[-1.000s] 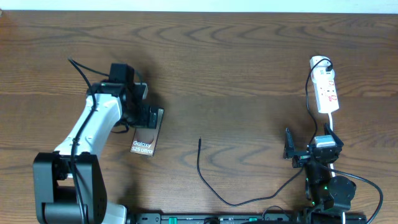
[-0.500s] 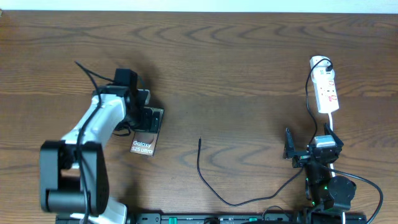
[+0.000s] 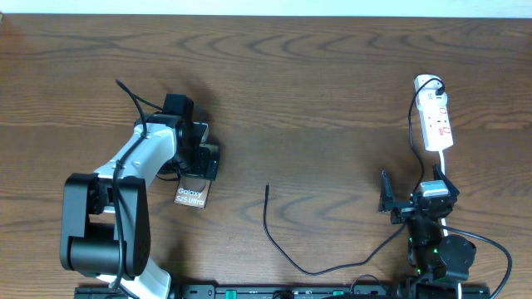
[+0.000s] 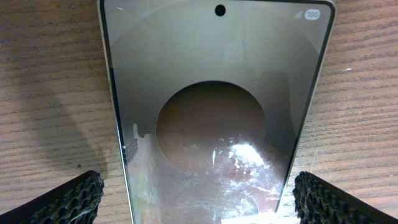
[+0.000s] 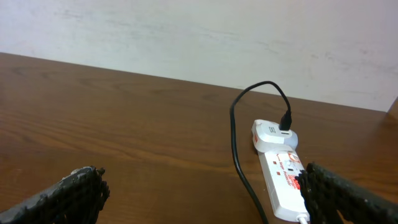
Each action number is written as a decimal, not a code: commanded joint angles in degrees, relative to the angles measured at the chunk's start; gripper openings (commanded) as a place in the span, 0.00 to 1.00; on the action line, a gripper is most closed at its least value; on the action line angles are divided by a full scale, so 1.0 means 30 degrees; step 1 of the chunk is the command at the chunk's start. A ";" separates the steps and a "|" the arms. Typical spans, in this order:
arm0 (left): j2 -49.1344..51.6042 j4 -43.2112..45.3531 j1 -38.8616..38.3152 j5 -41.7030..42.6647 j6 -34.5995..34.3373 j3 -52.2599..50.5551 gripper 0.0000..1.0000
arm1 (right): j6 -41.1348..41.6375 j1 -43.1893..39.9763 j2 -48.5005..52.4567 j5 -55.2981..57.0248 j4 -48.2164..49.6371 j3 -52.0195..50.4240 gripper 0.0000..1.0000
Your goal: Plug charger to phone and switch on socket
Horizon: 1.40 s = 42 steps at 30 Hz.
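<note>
The phone (image 3: pixel 192 193) lies flat on the left side of a brown wooden table (image 3: pixel 316 75), with the white lettering "Galaxy S25 Ultra" showing at its near end. The left gripper (image 3: pixel 199 159) sits over the phone's far half with its jaws open. In the left wrist view the two black textured fingertips (image 4: pixel 74 198) stand on either side of the phone (image 4: pixel 214 93), whose glossy face shows a large dark circle and a small camera hole near the top edge.

The charger (image 3: pixel 265 214), a thin black cable, rests on the table near the middle. Its straight plug tip points toward the far edge, well apart from the phone, and the cable curves back toward the right arm's base.

The socket (image 3: pixel 436 120), a narrow white power strip with red markings, lies at the far right, with a white plug (image 3: pixel 427 83) and a black cord at its far end. The right gripper (image 3: pixel 414 194) is held above the table's right side, jaws spread wide and facing the socket (image 5: pixel 283 180) without touching it.
</note>
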 commanded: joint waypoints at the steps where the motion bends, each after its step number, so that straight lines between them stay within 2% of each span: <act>1: 0.0240 0.0007 -0.0051 -0.0488 0.0153 -0.0036 0.98 | -0.0204 0.0073 -0.0073 0.0051 -0.0087 -0.0022 0.99; 14: 0.0350 0.0401 -0.0124 -0.0510 0.0168 -0.0204 0.98 | -0.0204 0.0073 -0.0073 0.0051 -0.0087 -0.0022 0.99; 24: 0.0350 0.1355 -0.1122 -0.0546 0.0182 -0.1137 0.98 | -0.0204 0.0073 -0.0073 0.0051 -0.0087 -0.0022 0.99; 31: 0.0350 0.1341 -0.1202 -0.1661 0.0153 -0.1144 0.98 | -0.0204 0.0073 -0.0073 0.0051 -0.0087 -0.0022 0.99; 42: 0.0350 0.1734 -0.1202 -0.1654 0.0153 -0.1763 0.98 | -0.0204 0.0073 -0.0073 0.0051 -0.0087 -0.0022 0.99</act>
